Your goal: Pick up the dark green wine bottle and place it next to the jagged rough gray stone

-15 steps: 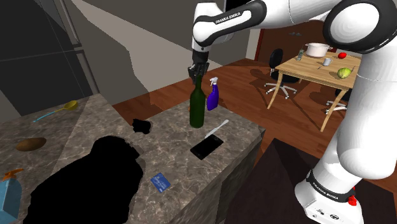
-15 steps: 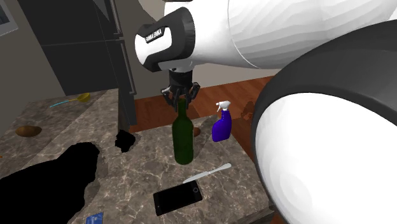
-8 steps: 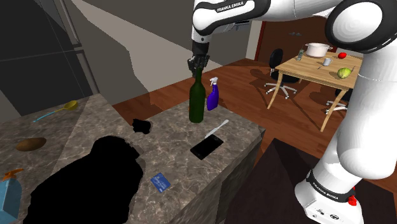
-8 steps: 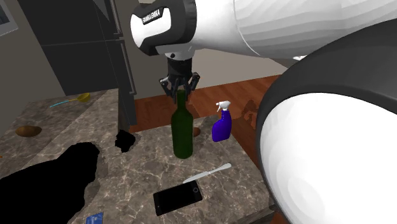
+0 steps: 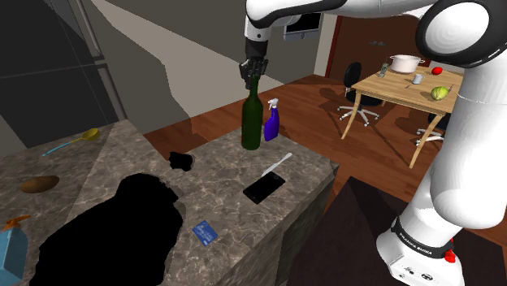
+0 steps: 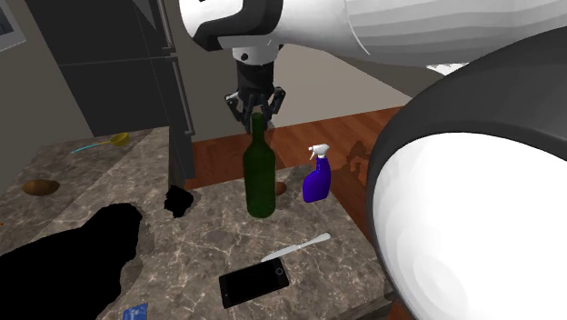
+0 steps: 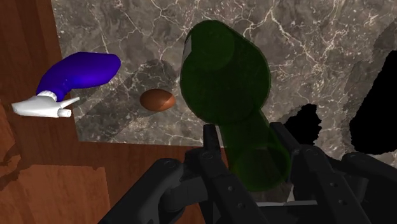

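Lifting under way: the black two-finger gripper [image 6: 256, 111], pinching the neck of the tall dark green wine bottle [image 5: 252, 126], has risen over the last second. The bottle went up with it, upright, and its base looks just clear of the grey veined stone countertop [image 5: 219, 187]. It sits near the blue spray bottle [image 5: 271, 120]. Grip holds, so the pick looks done. Next is a carry toward the shoulder view's left, to the small jagged black lump [image 5: 180, 160]. Probably the stone, can't confirm.
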Controlling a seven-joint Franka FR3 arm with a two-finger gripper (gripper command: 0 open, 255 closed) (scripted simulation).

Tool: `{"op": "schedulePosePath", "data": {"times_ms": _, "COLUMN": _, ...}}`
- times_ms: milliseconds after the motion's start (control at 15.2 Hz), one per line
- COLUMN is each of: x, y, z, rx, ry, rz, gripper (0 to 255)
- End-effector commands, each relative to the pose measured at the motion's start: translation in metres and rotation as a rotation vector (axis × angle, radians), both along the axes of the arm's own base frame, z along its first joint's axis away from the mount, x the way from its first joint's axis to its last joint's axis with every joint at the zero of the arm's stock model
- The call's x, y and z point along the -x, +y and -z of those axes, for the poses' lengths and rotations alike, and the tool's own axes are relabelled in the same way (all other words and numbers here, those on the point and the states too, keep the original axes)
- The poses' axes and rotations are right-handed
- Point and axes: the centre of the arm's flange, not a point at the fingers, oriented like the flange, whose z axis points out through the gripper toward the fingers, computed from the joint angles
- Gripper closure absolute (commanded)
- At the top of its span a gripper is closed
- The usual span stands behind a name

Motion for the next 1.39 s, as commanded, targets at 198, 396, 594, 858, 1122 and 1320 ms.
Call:
{"op": "schedulePosePath", "data": {"times_ms": 198, "x": 0.014, "y": 0.022, "z": -0.013, "rx": 0.000, "ry": 0.000, "rz": 0.000, "gripper": 255}}
{"op": "schedulePosePath", "data": {"times_ms": 396, "x": 0.034, "y": 0.056, "z": -0.013, "rx": 0.000, "ry": 0.000, "rz": 0.000, "gripper": 255}}
{"op": "schedulePosePath", "data": {"times_ms": 594, "x": 0.054, "y": 0.090, "z": -0.013, "rx": 0.000, "ry": 0.000, "rz": 0.000, "gripper": 255}}
{"op": "schedulePosePath", "data": {"times_ms": 858, "x": 0.082, "y": 0.135, "z": -0.013, "rx": 0.000, "ry": 0.000, "rz": 0.000, "gripper": 255}}
{"op": "schedulePosePath", "data": {"times_ms": 1122, "x": 0.109, "y": 0.180, "z": -0.014, "rx": 0.000, "ry": 0.000, "rz": 0.000, "gripper": 255}}
{"op": "schedulePosePath", "data": {"times_ms": 1320, "x": 0.130, "y": 0.214, "z": -0.014, "rx": 0.000, "ry": 0.000, "rz": 0.000, "gripper": 255}}
